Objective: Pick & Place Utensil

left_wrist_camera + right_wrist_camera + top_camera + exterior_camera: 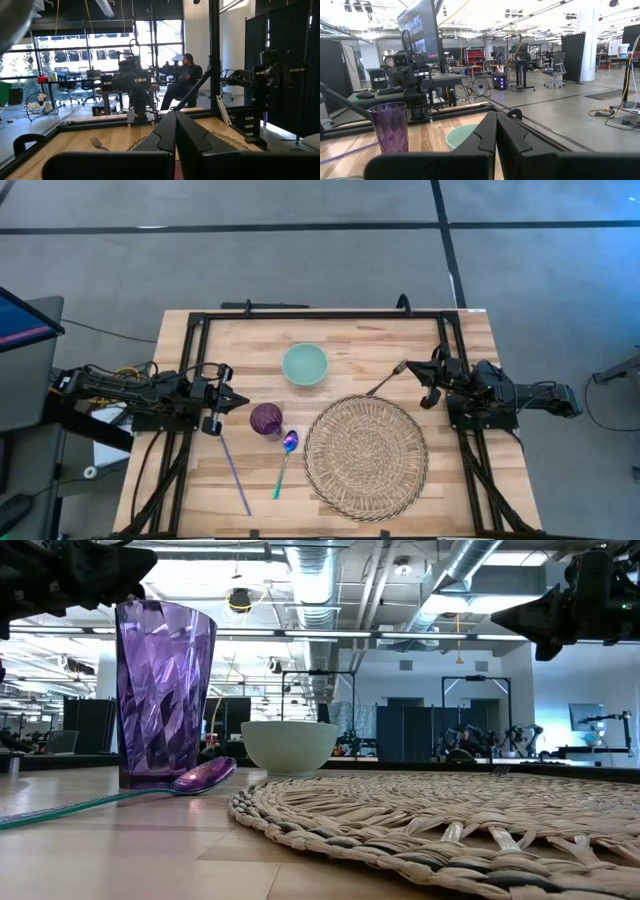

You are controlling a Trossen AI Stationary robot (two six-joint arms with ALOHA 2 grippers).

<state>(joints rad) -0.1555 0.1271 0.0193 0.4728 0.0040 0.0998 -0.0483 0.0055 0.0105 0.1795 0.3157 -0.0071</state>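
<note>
A wooden table holds a woven mat, bowl, purple cup, spoon, fork and straw.

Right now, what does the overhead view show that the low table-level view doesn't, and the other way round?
Only the overhead view shows the fork at the placemat's far edge, the purple straw, and both arms whole, left end effector and right end effector shut. Only the low view shows the room behind. Both show the purple cup, bowl, spoon and woven placemat.
</note>
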